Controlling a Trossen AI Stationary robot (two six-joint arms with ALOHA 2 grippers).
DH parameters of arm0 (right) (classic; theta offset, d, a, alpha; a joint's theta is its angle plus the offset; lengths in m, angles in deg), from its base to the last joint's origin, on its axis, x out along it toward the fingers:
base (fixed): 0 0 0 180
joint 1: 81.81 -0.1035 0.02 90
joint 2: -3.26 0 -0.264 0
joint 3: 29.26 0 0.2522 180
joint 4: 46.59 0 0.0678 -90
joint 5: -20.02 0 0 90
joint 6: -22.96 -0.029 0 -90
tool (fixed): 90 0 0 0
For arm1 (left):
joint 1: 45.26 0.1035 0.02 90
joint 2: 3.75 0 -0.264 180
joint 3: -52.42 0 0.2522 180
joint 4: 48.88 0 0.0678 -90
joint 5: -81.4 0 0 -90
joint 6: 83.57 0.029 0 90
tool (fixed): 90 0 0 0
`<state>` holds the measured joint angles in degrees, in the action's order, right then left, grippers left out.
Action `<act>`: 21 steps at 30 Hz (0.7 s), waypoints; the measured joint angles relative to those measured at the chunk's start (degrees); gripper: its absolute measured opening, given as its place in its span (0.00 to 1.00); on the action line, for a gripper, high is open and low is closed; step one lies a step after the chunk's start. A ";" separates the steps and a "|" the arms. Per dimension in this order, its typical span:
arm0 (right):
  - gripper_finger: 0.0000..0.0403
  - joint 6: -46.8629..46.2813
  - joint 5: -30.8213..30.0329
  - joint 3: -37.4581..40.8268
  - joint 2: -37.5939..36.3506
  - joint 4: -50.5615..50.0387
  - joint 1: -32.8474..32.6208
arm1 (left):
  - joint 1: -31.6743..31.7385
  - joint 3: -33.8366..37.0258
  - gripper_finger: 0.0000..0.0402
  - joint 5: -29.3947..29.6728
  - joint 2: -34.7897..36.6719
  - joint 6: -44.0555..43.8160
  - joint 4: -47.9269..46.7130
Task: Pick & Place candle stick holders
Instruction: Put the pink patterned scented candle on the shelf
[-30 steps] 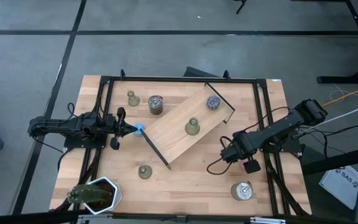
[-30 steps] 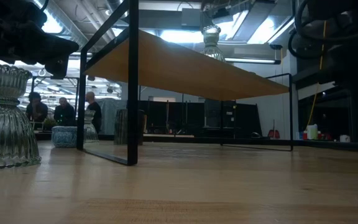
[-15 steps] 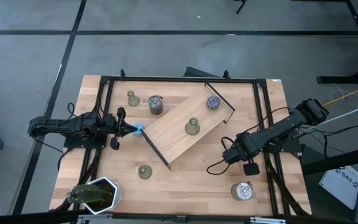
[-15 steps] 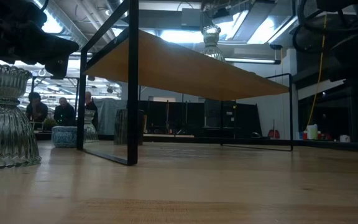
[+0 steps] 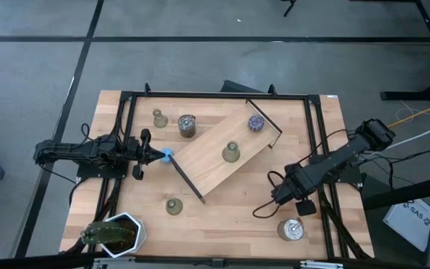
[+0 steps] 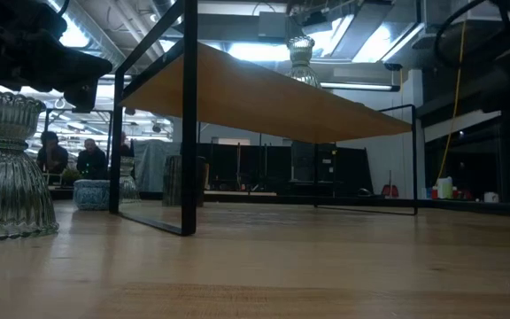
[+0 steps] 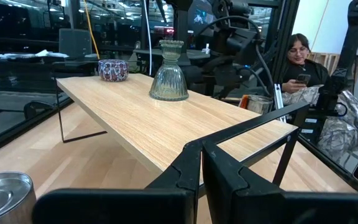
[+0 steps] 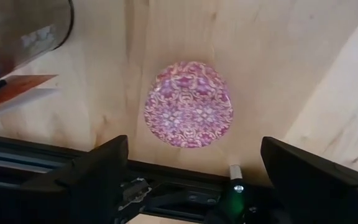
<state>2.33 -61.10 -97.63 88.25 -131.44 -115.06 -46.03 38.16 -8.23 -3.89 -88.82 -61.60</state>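
On the counter (image 5: 222, 217), the three candle stick holders stand upright and well apart: one on the raised wooden shelf (image 5: 200, 161) at mid-counter (image 5: 231, 152), one on the bare wood in front of the shelf (image 5: 174, 205), and one near the far left corner (image 5: 159, 117) beside a round tin (image 5: 187, 125). The left end effector (image 5: 155, 155) is closed on nothing, its tips just beside a small blue piece (image 5: 167, 155) at the shelf's left corner. The right end effector (image 5: 278, 200) hangs wide open and empty at the right side, over a pink patterned puck (image 8: 188, 104) seen in its wrist view, near the second tin (image 5: 292, 229). The front holder lies roughly between the arms and somewhat nearer the left; the shelf holder sits between both. Each holder's long axis is vertical, so a grasp would likely close on the narrow neck from above.
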 joint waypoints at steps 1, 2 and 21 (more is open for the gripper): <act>0.93 -0.21 0.03 0.00 0.00 0.23 -0.28 | 0.01 -0.01 0.03 0.01 0.01 0.02 0.00; 0.93 -0.45 0.01 0.00 0.00 0.55 -0.51 | 0.01 -0.01 0.03 -0.01 0.02 0.01 0.00; 0.99 -1.48 -1.22 2.01 0.02 8.52 -3.93 | 0.02 0.00 0.03 0.01 0.00 0.00 0.00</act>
<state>0.85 -62.32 -95.62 88.27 -122.92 -119.00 -46.02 38.16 -8.22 -3.89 -88.82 -61.60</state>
